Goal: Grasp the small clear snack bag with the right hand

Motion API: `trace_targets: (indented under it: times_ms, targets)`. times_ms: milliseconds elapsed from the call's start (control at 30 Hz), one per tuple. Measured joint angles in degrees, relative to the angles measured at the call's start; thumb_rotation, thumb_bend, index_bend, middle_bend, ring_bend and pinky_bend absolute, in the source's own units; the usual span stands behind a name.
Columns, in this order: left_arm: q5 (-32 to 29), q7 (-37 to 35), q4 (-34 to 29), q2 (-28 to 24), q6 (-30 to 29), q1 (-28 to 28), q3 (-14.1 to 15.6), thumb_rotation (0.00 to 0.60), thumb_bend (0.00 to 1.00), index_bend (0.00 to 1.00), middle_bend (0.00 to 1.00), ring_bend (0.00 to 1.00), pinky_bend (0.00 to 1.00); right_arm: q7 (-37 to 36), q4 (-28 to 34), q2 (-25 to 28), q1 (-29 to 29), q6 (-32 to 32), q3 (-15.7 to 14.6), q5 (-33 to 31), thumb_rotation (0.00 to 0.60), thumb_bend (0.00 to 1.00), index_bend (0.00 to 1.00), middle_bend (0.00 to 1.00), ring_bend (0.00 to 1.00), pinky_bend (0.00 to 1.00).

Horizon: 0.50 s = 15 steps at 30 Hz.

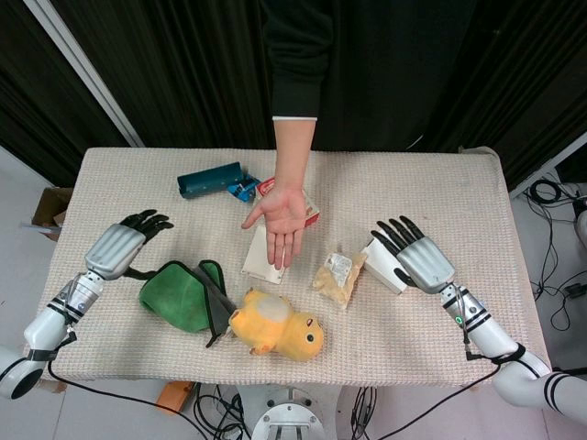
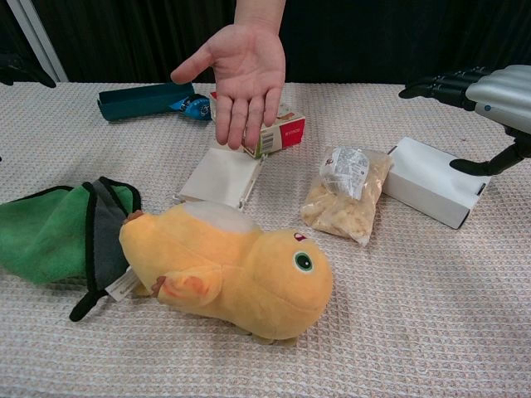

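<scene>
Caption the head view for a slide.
Open right hand hovers beside the snack bag, above a white box.

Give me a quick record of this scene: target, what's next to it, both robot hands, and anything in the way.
target: snack bag, flat on table
neighbours: white box on one side, yellow plush toy nearer the robot
right hand: open, over white box, not touching bag
left hand: open, holds nothing
obstruction: person's open hand above flat white packet
</scene>
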<state>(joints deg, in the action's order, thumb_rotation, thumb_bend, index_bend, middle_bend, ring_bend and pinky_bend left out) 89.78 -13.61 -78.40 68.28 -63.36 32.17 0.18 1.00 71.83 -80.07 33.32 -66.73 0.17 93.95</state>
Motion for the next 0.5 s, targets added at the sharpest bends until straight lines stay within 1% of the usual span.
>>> trace_targets:
  times_ms: [500]
  targets:
    - [0.1, -0.24, -0.45, -0.69, -0.2, -0.26, -0.13, 0.6, 0.02, 0.2, 0.15, 0.08, 0.21, 0.48, 0.99, 0.4, -0.27, -0.42, 0.03, 0.21, 0.6, 0.25, 0.0, 0.0, 0.0, 0.0]
